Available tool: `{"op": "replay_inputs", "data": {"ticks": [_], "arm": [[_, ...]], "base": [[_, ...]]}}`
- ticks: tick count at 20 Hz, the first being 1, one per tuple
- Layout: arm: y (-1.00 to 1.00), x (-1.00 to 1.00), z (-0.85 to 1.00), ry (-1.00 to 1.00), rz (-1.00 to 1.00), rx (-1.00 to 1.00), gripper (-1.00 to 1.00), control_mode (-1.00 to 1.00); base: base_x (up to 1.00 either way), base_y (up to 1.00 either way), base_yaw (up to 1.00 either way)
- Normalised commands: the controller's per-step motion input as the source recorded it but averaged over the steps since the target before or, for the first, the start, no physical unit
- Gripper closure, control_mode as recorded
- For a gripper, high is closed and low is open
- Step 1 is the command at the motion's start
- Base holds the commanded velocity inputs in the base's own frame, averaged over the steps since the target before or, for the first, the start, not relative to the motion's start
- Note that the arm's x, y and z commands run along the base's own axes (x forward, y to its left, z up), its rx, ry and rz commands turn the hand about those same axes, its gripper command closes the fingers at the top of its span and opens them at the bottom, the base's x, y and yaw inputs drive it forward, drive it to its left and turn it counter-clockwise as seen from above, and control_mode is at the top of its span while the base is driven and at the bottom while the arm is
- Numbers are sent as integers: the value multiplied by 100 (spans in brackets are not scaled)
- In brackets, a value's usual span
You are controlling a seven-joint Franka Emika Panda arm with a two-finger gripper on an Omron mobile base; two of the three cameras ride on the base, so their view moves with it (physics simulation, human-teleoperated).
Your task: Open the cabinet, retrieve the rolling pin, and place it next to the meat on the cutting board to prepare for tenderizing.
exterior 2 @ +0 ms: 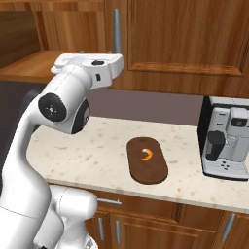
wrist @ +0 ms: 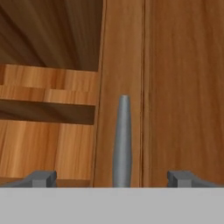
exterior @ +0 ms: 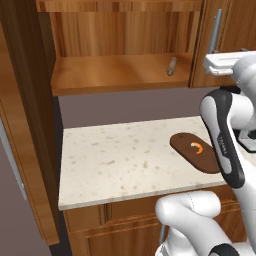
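Your fingers (wrist: 113, 178) are spread, empty. The cabinet (exterior: 120, 75) is open; the rolling pin (exterior: 171, 66) waits on its shelf, far from the cutting board (exterior: 196, 152).

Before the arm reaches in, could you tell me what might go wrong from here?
1. The open gripper faces the neighbouring door's bar handle, not the open cabinet; reaching forward could strike it.
2. The rolling pin lies on the shelf near the right wall, so the fingers may have little room.
3. The meat could be knocked when placing.
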Motion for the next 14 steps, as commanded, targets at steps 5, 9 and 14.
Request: {"op": "replay_inputs", "data": {"ticks": [5,9,14], "arm": [[-5,21,0,0,1,0,-100,-100],[-9,20,0,0,3,0,-100,-100],[-10,11,-2,0,4,0,-100,-100]], "base": [[0,0,0],[0,0,0],[0,0,0]]}}
